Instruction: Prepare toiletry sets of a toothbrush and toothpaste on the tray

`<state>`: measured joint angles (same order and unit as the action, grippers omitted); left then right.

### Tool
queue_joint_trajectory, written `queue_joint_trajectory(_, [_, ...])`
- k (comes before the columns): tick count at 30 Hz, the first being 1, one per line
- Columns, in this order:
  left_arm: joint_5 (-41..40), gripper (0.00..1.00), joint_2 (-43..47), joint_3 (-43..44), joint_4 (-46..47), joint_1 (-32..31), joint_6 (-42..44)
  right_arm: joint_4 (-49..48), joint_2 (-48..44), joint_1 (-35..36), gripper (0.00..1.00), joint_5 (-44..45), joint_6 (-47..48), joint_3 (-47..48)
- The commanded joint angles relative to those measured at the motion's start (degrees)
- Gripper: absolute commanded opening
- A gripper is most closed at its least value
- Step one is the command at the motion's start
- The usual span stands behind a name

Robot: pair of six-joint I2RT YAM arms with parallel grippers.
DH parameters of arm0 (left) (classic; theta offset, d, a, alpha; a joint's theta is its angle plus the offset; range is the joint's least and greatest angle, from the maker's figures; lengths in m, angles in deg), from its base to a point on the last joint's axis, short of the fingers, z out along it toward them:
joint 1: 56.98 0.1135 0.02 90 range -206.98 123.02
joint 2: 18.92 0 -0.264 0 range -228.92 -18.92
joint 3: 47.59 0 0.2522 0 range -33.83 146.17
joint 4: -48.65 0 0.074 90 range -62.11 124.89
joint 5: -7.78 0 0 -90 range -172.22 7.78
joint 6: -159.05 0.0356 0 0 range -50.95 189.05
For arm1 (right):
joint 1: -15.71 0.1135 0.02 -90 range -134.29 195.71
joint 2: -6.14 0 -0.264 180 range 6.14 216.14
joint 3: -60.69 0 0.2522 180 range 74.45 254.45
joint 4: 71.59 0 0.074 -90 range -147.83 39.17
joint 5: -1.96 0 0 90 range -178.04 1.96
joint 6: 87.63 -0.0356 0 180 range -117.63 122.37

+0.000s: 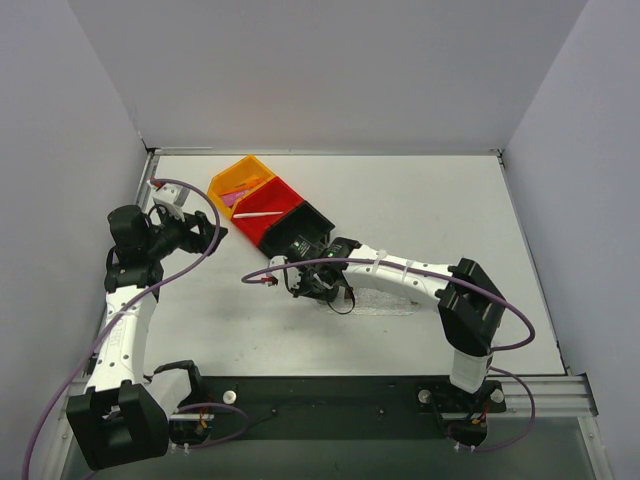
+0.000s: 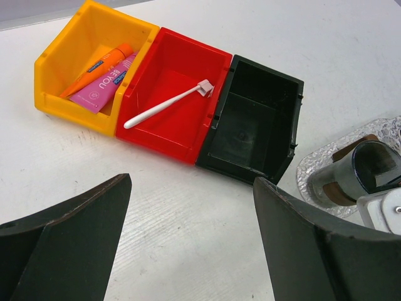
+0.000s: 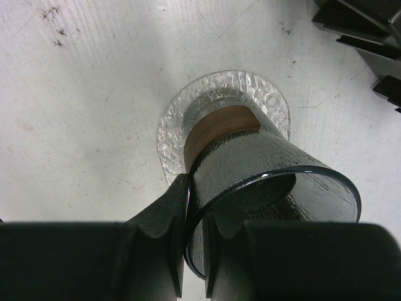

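Both items are still waiting in their bins: the thin white toothbrush [image 2: 166,105] is lying in the red bin [image 2: 182,135]; the orange and pink wedge-shaped toothpaste tubes [image 2: 103,78] are lying in the orange bin [image 2: 56,69]; the right gripper [image 3: 195,207] is pinching the rim of a smoky brown-banded cup [image 3: 250,163] resting on the clear bumpy plastic tray [image 3: 169,135]; the left gripper [image 2: 192,182] is hanging wide open, holding nothing.

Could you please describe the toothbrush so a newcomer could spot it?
Three bins sit in a row on the table. The toothbrush lies alone in the middle, red one: a thin white stick, unlike the neighbouring wedge-shaped tubes.
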<state>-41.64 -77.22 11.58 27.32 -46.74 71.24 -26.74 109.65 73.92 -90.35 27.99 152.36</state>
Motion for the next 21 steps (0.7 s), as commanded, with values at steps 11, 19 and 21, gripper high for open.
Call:
queue_joint_trajectory(11, [1.2, 0.89, 0.0, 0.6, 1.6, 0.4, 0.2, 2.0, -2.8, 0.4, 0.20, 3.9, 0.3, -0.7])
queue_joint_trajectory(19, [1.2, 0.89, -0.3, 0.5, 1.8, 0.4, 0.0, 2.0, -3.2, 0.3, 0.36, 4.8, -0.1, -0.2])
queue_joint_trajectory(21, [1.2, 0.89, -0.2, 0.5, 1.9, 0.4, 0.1, 2.0, -3.5, 0.3, 0.39, 5.1, -0.1, 0.0])
